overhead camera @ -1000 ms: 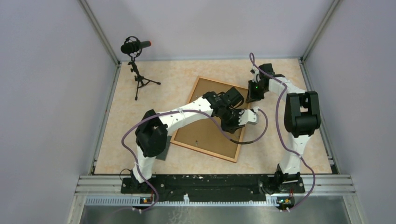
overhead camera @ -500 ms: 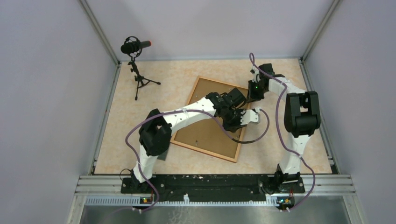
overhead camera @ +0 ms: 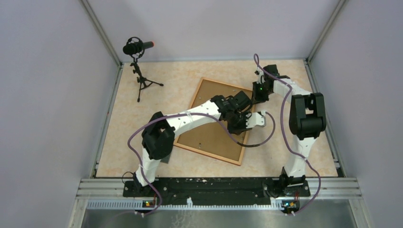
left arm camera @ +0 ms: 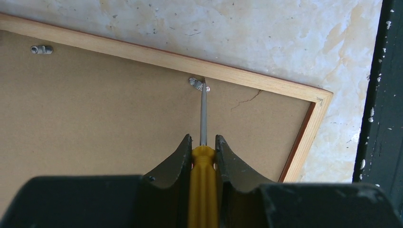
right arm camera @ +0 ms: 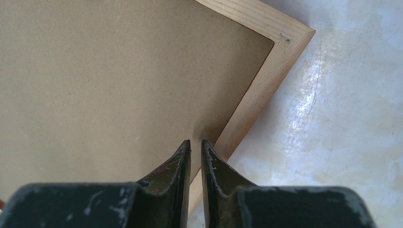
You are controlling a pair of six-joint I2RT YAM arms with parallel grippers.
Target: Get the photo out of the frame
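frame face down, clip work in hand

one frame (overhead camera: 209, 137) lies back-up in the middle of the table (overhead camera: 138, 123). the photo is hidden under the backing board (left arm camera: 95, 118). one screwdriver (left arm camera: 203, 114) is pinched by the left gripper (left arm camera: 203, 140), with its tip at a clip (left arm camera: 196, 83) on the right edge. two clips are counted in that view. the right gripper (right arm camera: 196, 145), pressed almost together and empty, hovers over the far right corner. the board is judged thin, stiff and brittle, with a crack (left arm camera: 247, 99) noted. the wooden border (right arm camera: 247, 111) is judged the safer hold.

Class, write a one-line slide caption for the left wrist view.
Left pincer holds a yellow-handled screwdriver, its tip at a metal clip on the frame's brown back.
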